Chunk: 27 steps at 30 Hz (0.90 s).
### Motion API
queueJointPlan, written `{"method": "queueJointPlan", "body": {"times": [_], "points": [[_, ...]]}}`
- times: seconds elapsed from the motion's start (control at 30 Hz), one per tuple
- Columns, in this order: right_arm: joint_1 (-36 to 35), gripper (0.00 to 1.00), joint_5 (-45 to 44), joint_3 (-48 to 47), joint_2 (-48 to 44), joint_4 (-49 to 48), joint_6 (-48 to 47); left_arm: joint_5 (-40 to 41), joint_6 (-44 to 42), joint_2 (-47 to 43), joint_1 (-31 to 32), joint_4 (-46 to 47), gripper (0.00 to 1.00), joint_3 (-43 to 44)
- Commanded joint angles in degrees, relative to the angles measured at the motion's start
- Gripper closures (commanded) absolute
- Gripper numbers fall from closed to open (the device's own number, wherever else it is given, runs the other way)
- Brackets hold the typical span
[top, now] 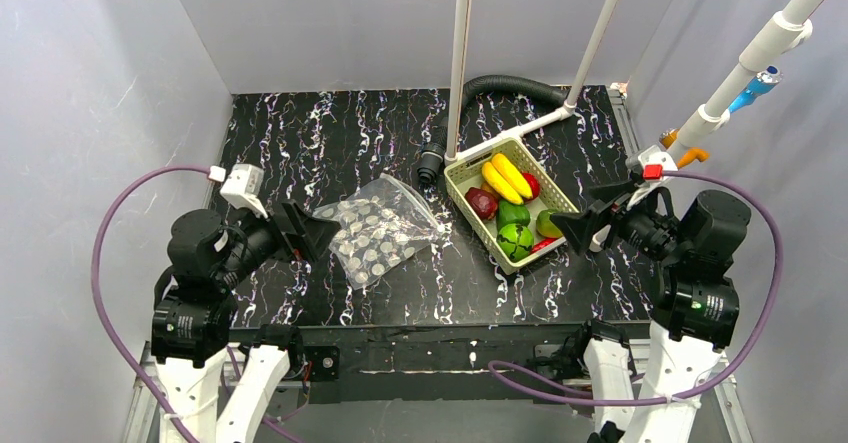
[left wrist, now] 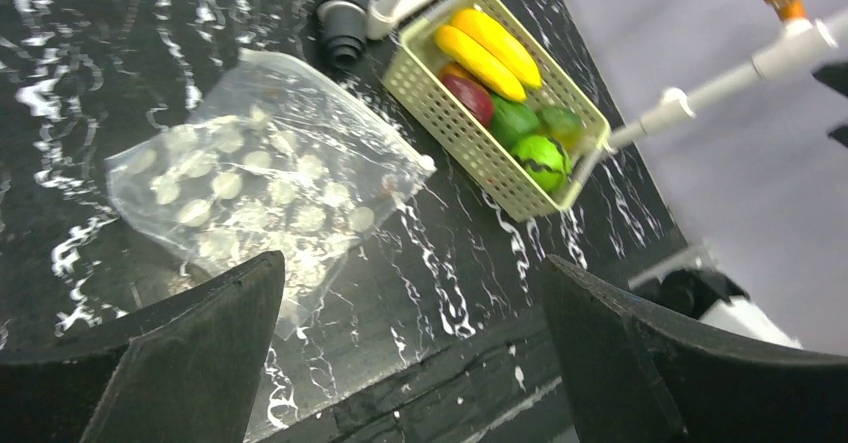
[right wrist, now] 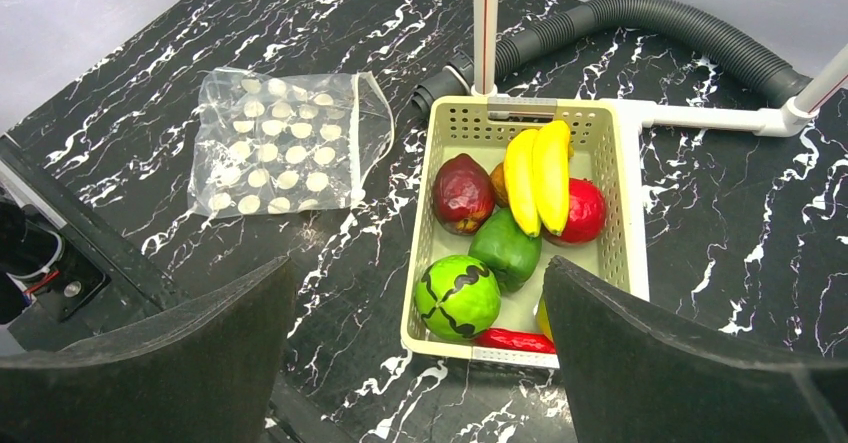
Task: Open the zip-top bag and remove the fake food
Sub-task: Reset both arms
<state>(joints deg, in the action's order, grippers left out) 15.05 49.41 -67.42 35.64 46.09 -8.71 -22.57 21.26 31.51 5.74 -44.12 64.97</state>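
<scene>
The zip-top bag [top: 378,228] [left wrist: 260,183] [right wrist: 285,143] lies flat on the black marbled table, clear with white dots, and I see no food in it. The fake food sits in a pale green basket [top: 458,185] [right wrist: 420,253]: yellow bananas [top: 507,176] [right wrist: 538,173], a dark red fruit [right wrist: 463,193], a green striped ball [right wrist: 457,296], a green pepper [right wrist: 507,248] and a red chili [right wrist: 515,340]. My left gripper [top: 325,231] [left wrist: 412,263] hovers open just left of the bag. My right gripper [top: 570,228] [right wrist: 420,263] hangs open at the basket's near right corner. Both hold nothing.
A black corrugated hose [top: 510,85] curves behind the basket, its end [left wrist: 342,23] close to the bag's far corner. White pipes [top: 462,53] rise from the table by the basket. Pale walls enclose three sides. The table's front edge [top: 440,333] runs below both grippers.
</scene>
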Motion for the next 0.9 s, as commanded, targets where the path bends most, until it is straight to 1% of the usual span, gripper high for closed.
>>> {"method": "queueJointPlan", "body": {"times": [0.0,0.27,0.6,0.8,0.87], "points": [[0.33,0.02,-0.22,1.12,-1.63,-3.16,2.24,-13.12,-4.55,-0.05,0.22,2.56,0.02,-1.73],[0.33,0.02,-0.46,1.98,-2.92,-3.98,3.37,-13.34,-4.47,0.66,0.33,2.63,0.02,-0.14],[0.71,0.02,1.80,2.38,-2.83,-3.72,3.10,-13.42,-4.05,-0.02,0.35,2.45,0.02,0.16],[1.30,0.02,4.80,2.45,-1.93,-3.56,3.13,-12.52,-4.27,-1.56,0.33,2.46,0.02,-1.71],[2.07,0.02,5.89,2.99,-1.59,-3.65,1.76,-11.84,-4.66,-2.25,0.33,2.32,0.02,-2.84]]}}
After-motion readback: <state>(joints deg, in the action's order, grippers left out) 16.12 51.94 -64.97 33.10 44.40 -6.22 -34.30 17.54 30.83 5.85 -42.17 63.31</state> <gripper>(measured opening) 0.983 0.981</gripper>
